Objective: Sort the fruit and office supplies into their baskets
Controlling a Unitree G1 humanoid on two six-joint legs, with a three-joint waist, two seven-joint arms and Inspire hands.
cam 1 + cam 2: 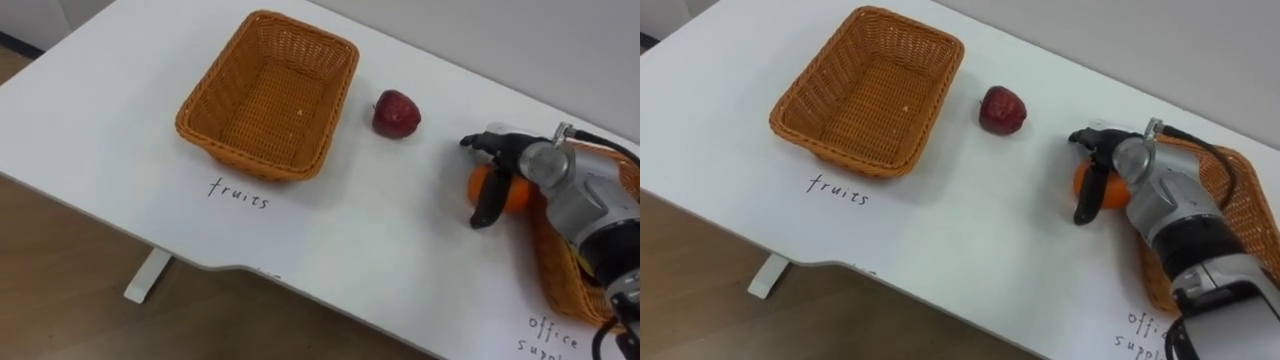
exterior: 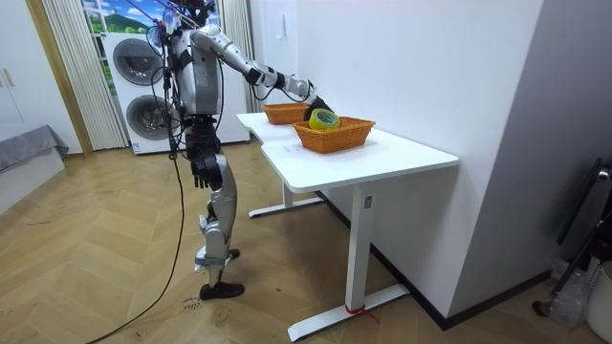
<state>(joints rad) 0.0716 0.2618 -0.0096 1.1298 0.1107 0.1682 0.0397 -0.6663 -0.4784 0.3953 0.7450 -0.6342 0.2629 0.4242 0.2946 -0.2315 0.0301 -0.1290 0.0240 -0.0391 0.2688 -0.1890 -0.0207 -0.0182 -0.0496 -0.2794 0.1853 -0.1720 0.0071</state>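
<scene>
right hand (image 1: 522, 158) looks open around the orange (image 1: 515, 197), on the table just left of the office basket (image 1: 556, 266). we'd worry that if the hold ends up shallow, it could slip and roll before reaching the fruit basket (image 1: 255, 160) far left.

white table (image 1: 400, 260) — left basket (image 1: 265, 105) and right basket (image 1: 560, 275), both wicker, a handwritten label (image 1: 238, 192) before each. between them: red apple (image 1: 396, 114) near the left one, orange (image 1: 518, 195) beside the right.
</scene>
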